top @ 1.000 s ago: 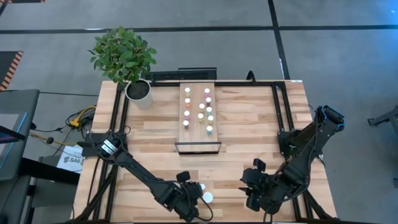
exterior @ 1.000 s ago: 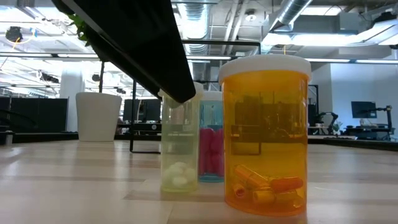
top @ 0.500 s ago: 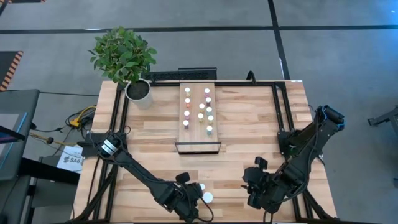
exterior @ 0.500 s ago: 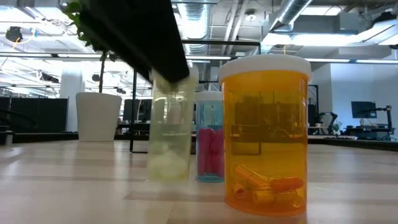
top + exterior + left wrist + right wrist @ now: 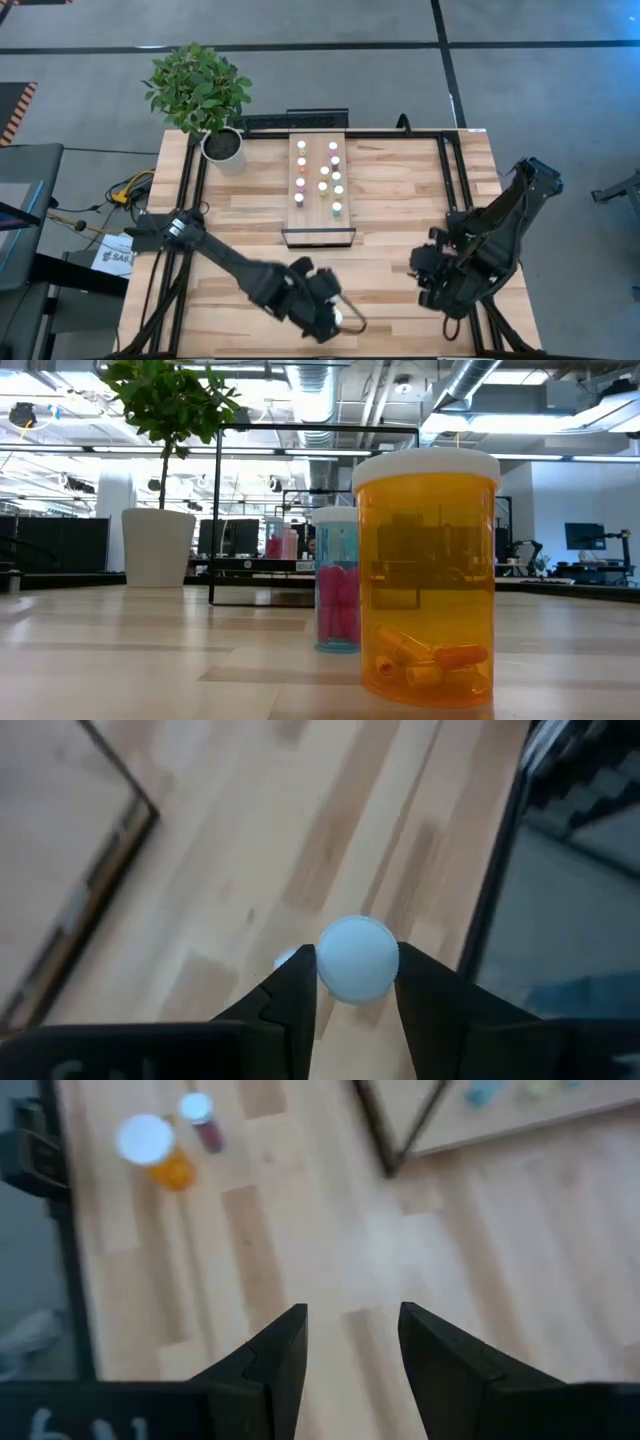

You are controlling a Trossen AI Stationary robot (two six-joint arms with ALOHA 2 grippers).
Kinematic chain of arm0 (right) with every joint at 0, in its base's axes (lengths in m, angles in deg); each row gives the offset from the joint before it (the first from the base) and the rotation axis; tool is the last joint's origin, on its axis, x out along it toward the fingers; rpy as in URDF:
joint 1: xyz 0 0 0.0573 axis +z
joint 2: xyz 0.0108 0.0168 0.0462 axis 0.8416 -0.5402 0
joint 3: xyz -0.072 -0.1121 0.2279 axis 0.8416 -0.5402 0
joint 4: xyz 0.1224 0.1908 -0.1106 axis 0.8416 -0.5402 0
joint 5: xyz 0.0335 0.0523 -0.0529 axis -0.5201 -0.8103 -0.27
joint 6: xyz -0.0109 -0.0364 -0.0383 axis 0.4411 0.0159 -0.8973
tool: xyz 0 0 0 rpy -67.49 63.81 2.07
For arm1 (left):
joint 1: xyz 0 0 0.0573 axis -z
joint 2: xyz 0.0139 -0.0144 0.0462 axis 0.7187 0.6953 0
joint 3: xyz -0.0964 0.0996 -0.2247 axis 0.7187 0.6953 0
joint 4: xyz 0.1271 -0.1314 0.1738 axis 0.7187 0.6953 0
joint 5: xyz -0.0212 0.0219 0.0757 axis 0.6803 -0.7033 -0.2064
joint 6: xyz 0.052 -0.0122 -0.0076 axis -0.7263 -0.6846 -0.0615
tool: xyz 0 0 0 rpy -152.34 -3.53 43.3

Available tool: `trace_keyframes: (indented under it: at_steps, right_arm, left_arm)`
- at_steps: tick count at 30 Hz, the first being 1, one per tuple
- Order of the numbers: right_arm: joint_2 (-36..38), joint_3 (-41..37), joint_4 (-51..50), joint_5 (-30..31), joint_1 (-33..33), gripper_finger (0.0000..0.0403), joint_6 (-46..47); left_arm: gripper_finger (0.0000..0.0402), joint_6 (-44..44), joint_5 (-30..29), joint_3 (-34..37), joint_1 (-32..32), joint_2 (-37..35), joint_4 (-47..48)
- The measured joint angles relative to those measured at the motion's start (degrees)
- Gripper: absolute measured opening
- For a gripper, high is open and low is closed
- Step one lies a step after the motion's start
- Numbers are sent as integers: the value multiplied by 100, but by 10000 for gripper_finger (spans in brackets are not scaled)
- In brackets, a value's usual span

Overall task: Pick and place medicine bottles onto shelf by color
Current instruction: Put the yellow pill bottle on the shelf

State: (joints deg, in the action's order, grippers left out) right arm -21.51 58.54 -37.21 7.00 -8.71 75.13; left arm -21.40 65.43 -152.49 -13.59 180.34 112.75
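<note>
The left end effector (image 5: 350, 990) is closed on a small white-capped medicine bottle (image 5: 358, 958), its two dark fingers pinching the bottle just under the cap; seen from above, it sits at the near edge of the counter (image 5: 400, 230), near the middle. Gripping at the cap looks sensible, since it leaves the body hanging clear for setting down upright. Two bottles wait on the near counter: a large orange bottle (image 5: 428, 575) and, just behind it, a teal bottle (image 5: 337, 580) with pink pills. The shelf (image 5: 321, 185) lies in the middle of the far half, already carrying about ten bottles in rows, presumably grouped by colour. The right end effector (image 5: 345, 1345) hovers over the near right of the counter, fingers partly apart and holding nothing. The counter is pale wood planking with dark rails along its sides. A potted plant (image 5: 200, 90) stands at the far left corner, and an open office with exposed ducts lies beyond.
</note>
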Motion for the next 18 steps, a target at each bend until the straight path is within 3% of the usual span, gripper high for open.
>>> trace_keyframes:
  at_steps: [5,9,18]
  right_arm:
    - [450,0,-541,321,7,179,-65]
    - [739,-2,-974,463,12,179,-65]
    - [1324,-2,-1524,768,13,179,-61]
  left_arm:
    - [102,-392,-260,-1121,-383,-5,58]
    - [102,-710,-589,-904,-780,-361,-375]
    - [103,-653,-646,-818,-1845,-408,838]
